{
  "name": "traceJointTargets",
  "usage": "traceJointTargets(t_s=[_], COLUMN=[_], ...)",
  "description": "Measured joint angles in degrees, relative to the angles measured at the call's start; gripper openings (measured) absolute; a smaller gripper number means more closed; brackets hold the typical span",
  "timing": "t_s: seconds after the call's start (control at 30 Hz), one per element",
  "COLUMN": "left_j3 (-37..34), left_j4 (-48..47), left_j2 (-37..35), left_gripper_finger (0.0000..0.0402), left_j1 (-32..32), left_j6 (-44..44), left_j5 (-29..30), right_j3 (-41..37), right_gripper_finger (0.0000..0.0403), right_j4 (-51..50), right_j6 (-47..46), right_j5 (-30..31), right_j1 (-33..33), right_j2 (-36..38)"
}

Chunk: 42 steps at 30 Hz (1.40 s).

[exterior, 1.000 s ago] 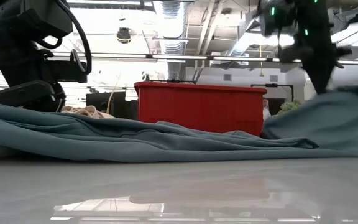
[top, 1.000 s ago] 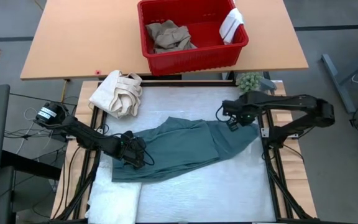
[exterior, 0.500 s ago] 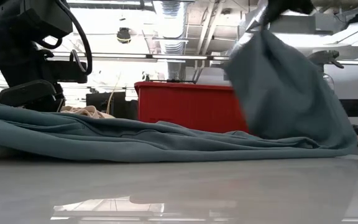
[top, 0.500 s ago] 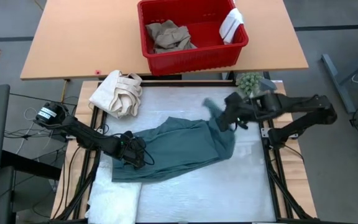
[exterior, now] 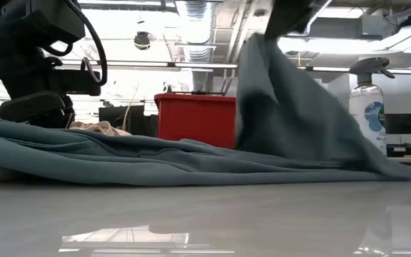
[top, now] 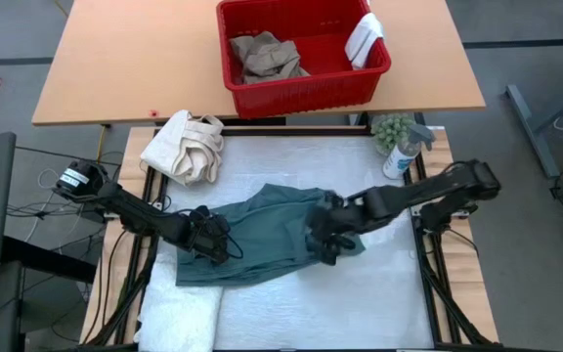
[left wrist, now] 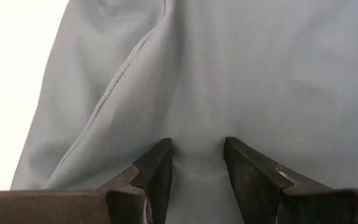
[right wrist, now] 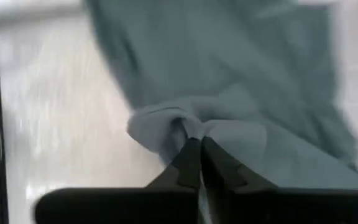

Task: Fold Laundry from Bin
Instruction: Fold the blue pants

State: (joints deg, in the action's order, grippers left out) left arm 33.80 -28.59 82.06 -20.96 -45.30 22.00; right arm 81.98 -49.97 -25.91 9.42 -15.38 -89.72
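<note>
A large teal garment (top: 262, 240) lies spread across the middle of the white table. My left gripper (top: 209, 241) rests on its left end, with cloth between its fingers (left wrist: 194, 152). My right gripper (top: 324, 235) is shut on the garment's right end and holds it up above the garment's middle; in the low view that end (exterior: 291, 107) hangs like a tent. The red bin (top: 306, 93) stands on the wooden table beyond, with tan trousers (top: 262, 57) and a white cloth (top: 365, 37) inside. A white towel (top: 179, 318) lies at the near left. My left gripper comes steeply from above onto the garment's left end (left wrist: 194, 134). A strip of cloth sits between its two fingers (left wrist: 157, 171), which stand a little apart. That end stays down on the table. My right gripper pinches a bunched knot of the garment's right end (right wrist: 188, 127) between its two fingers, slanting down from the table's right. Several layers are gathered there. The held end is lifted, and the cloth drapes from it down to the table (exterior: 377, 168).
A cream canvas cloth (top: 184, 147) lies at the table's far left corner. A spray bottle (top: 402, 156) and a green clump (top: 391, 127) stand at the far right corner. The white tabletop (top: 379, 293) is bare at the near right.
My right gripper has risen and swung toward the table's left, rolling as it went. It carried the garment's right end up off the table and over the middle, so that part now folds over. The left end has stayed in place.
</note>
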Motion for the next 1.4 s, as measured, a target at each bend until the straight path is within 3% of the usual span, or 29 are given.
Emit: traceJointTargets(t_s=[0.2, 0.33, 0.4, 0.6, 0.77, 1.0, 1.13, 1.4], left_j3=[0.02, 0.02, 0.00, 0.04, 0.11, 0.11, 0.10, 0.11], left_j4=[0.06, 0.27, 0.74, 2.80, 5.08, 6.19, 7.19, 7.60], left_j2=[0.00, 0.00, 0.00, 0.04, 0.02, 0.02, 0.02, 0.02], left_gripper_finger=[0.0142, 0.0141, 0.0142, 0.0141, 0.0142, 0.0142, 0.0142, 0.0142], left_j1=[0.01, 0.01, 0.01, 0.01, 0.01, 0.20, 0.72, 1.13], left_j6=[1.09, 1.05, 1.16, 0.28, -0.55, -1.50, -0.24, 1.30], left_j5=[-0.18, -0.24, -0.25, -1.36, -4.48, -3.76, -3.79, -3.72], right_j3=[0.06, 0.06, 0.17, 0.00, 0.15, 0.04, 0.04, 0.13], right_gripper_finger=[0.0135, 0.0183, 0.0194, 0.0201, 0.0196, 0.0185, 0.0180, 0.0180], right_j4=[4.51, 2.47, -0.21, -0.65, 3.08, 2.52, 2.94, 4.21], right_j6=[6.31, 5.93, 6.76, 12.28, 7.23, -6.15, -8.85, -11.56], right_j5=[-11.64, -11.76, -8.46, -3.18, 0.85, -0.83, -4.16, -3.86], right_j1=[3.03, 2.56, 1.15, -0.44, 4.38, 6.89, 5.63, 7.29], right_j2=[0.84, 3.74, 4.68, 0.62, -2.08, -8.96, -12.39, -17.55])
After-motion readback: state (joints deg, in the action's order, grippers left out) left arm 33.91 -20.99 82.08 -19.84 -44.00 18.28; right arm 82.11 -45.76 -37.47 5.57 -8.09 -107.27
